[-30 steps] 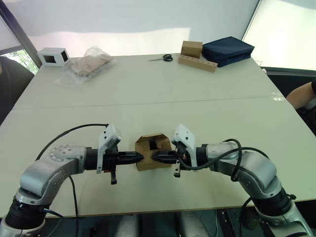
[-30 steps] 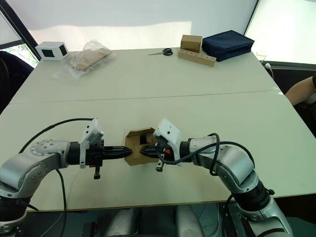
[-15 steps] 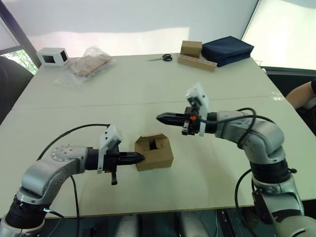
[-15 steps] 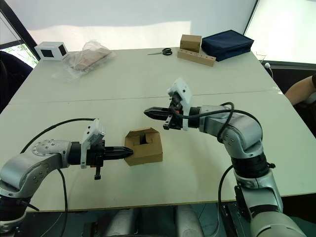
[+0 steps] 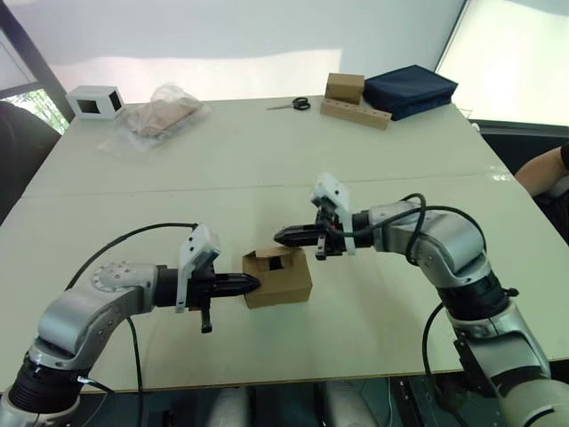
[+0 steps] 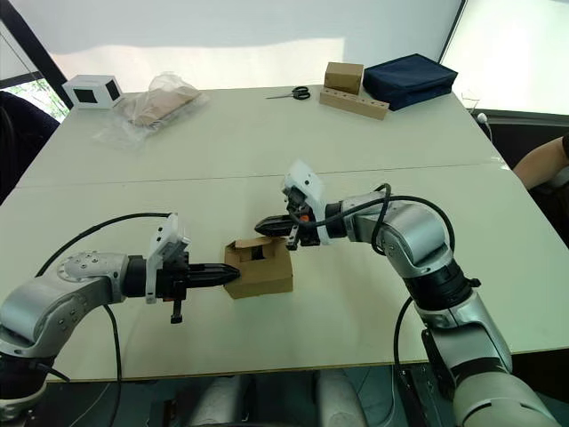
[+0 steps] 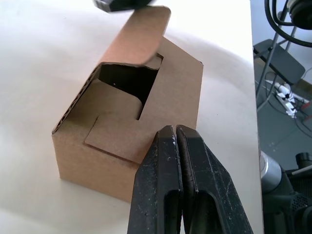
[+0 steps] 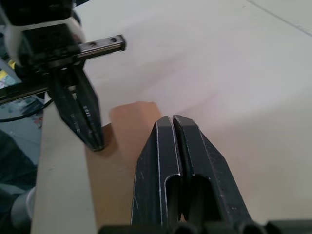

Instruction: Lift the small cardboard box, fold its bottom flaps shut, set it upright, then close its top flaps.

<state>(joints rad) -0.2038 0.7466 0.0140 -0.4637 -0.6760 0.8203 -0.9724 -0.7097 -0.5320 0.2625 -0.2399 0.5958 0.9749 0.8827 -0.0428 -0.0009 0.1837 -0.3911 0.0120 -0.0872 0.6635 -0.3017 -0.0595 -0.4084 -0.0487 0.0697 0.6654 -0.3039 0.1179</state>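
Near the desk's [image 5: 373, 294] front edge, our closed left pincer [image 5: 256, 284] braces the small cardboard box [image 5: 283, 280]; our closed right pincer [image 5: 279, 237] presses its flap [image 7: 141, 36] and may slip, shoving the box sideways.

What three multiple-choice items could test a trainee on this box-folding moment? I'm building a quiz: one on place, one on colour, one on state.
1. Where is the right gripper?
A. over the small cardboard box's top
B. by the scissors
C. on the navy bag

2. What colour is the bag?
A. red
B. navy
C. white

3. How are the left gripper's fingers?
A. wide open
B. shut
C. clamped on a flap

Answers: 1 A, its tip hangs above the raised flap; 2 B, dark blue fabric; 3 B, fingers pressed together against the box's side.
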